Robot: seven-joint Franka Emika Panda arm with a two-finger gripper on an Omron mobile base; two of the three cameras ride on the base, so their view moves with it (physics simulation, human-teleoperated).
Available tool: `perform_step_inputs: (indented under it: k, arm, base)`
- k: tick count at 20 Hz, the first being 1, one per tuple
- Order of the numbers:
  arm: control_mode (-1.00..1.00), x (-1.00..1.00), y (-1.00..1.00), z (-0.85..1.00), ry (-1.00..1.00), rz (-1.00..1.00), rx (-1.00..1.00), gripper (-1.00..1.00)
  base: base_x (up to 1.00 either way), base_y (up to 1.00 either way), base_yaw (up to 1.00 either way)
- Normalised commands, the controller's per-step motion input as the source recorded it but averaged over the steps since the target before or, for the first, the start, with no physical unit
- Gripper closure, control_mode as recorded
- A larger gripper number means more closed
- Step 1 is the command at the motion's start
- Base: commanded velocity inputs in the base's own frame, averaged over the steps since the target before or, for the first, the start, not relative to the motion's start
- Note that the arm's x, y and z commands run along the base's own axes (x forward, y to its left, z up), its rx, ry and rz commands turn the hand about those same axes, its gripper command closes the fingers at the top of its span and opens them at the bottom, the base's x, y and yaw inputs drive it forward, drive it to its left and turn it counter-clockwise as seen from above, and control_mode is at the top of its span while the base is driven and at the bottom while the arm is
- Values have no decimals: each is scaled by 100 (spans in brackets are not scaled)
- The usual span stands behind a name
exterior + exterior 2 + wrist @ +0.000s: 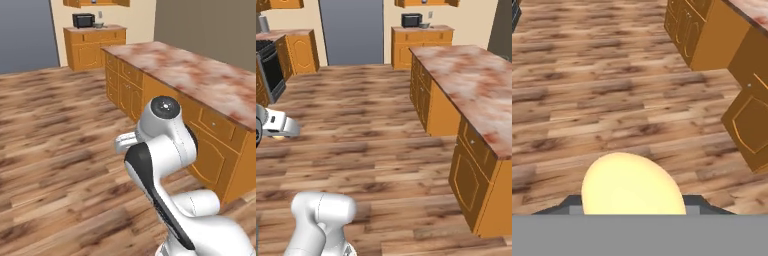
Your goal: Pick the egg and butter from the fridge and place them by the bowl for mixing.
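The egg (pixel 632 185) is a smooth pale tan-yellow oval low in the hand view. It sits between the two dark finger tips of my gripper (pixel 634 204), which is shut on it and carries it above the wooden floor. Far off, a small pale grey-green bowl (pixel 98 24) (pixel 424 25) stands on a back counter beside a black appliance. The butter and the fridge are out of view.
A long island with a reddish marble top (pixel 200 75) (pixel 471 85) and orange cabinet fronts runs along the right. Wooden floor (pixel 366 125) stretches ahead toward the back counter (pixel 95 47). A flat grey-blue panel (pixel 351 30) stands at the back, and a black oven (pixel 271 70) at far left.
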Motion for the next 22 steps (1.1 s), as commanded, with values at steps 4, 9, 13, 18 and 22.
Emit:
perform_step_inputs:
  k: [4,9,13,18,22]
  arm:
    - [100,0,0,0,0,0,0,100]
    - [100,0,0,0,0,0,0,100]
    - [100,0,0,0,0,0,0,100]
    - [100,0,0,0,0,0,0,100]
    - [100,0,0,0,0,0,0,100]
  base:
    - [100,-88,0]
    - [100,-41,1]
    - [100,0,11]
    - [100,0,7]
    - [100,-4,2]
